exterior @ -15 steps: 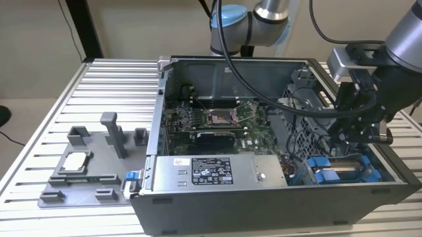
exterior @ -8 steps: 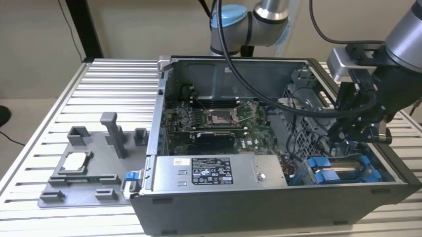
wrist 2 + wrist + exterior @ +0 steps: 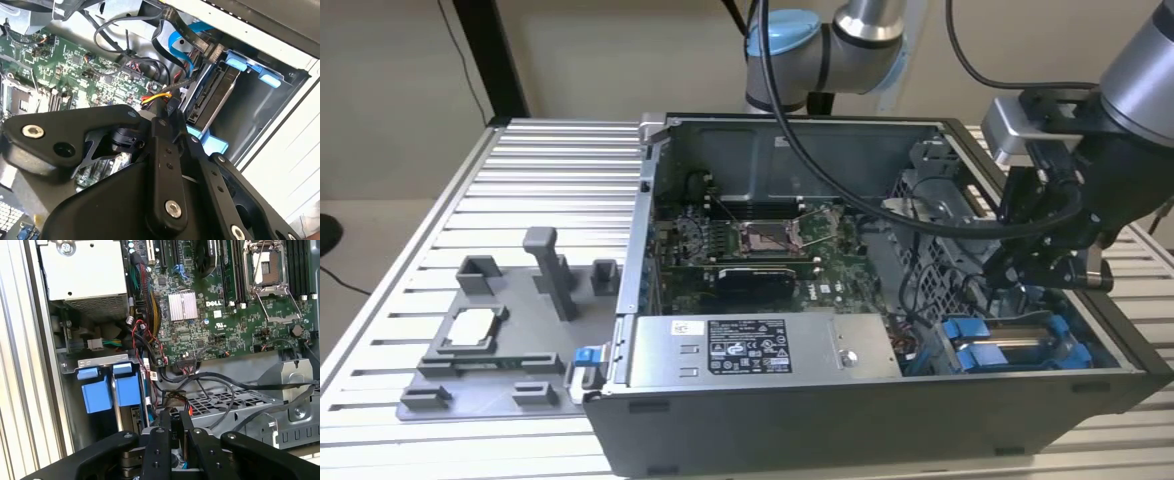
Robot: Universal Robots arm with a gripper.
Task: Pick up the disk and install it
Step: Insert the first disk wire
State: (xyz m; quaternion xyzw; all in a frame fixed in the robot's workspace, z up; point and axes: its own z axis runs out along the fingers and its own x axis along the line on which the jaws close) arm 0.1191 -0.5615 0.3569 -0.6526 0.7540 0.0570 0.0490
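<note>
– Blue plastic frame round a dark-edged, silver-grey slab: entry one, the disk [image 3: 214, 96]. Location?
– Slotted into the drive bay [image 3: 100, 361], at the nearest corner of the open computer case [image 3: 854, 430], on the exterior view's right. Connector edge turned toward the circuit board in the second wrist view, with blue tabs at the frame's outer end.
– Entry two?
– Black gripper [image 3: 176, 421], built of bolted links. Hanging just above the bay in the exterior view, close beside the disk's blue frame. How far open, and whether holding anything: cannot tell.
– Anything right by it?
– Black plug [image 3: 172, 401] with red and yellow wires, just past the gripper's tip in the first wrist view.
– Further back?
– Grey box [image 3: 767, 348] with a black label, along the case's near side. Behind it, green motherboard [image 3: 687, 250] with an open processor socket [image 3: 767, 235].
– Off to the side, and farthest?
– Grey fixture [image 3: 494, 385] on the slatted metal table [image 3: 520, 170], on the exterior view's left, with a small square chip [image 3: 471, 328] lying in it. Farthest back, the arm's blue-capped joint [image 3: 787, 40], behind the case.
</note>
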